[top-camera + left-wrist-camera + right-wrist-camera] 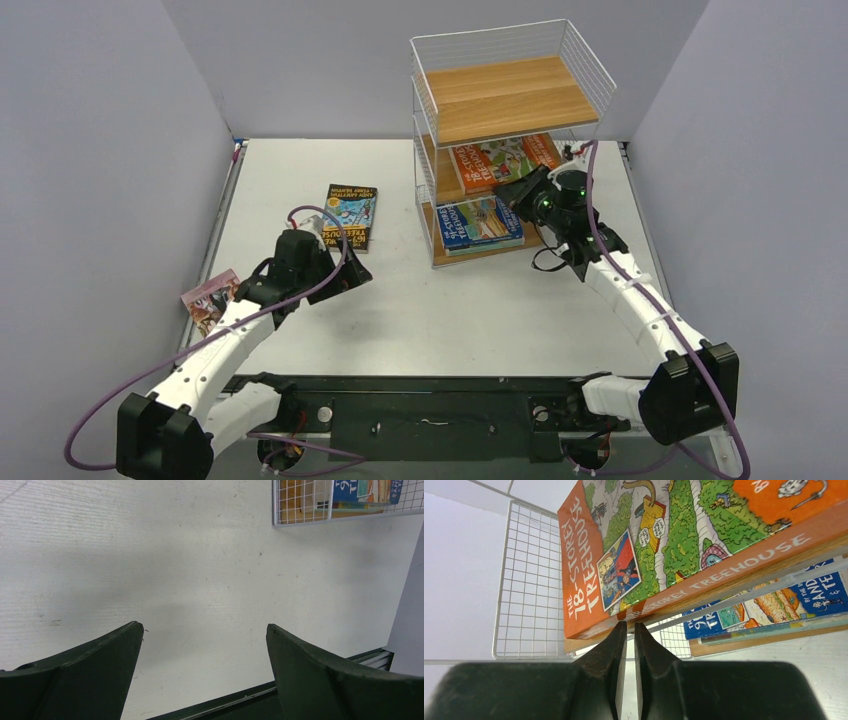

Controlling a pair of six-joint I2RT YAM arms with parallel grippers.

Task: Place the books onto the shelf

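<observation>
We saw right tool [626, 626] pinched shut, empty, at orange book [649, 540] on shelf [510, 95]; left tool [204, 626] wide. Next, we judged: dark book [350, 215].

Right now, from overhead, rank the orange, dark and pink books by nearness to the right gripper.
1. Orange book, on the shelf, right beside the right gripper.
2. Dark book, on the table, left of the shelf.
3. Pink book, at the table's left edge.
</observation>
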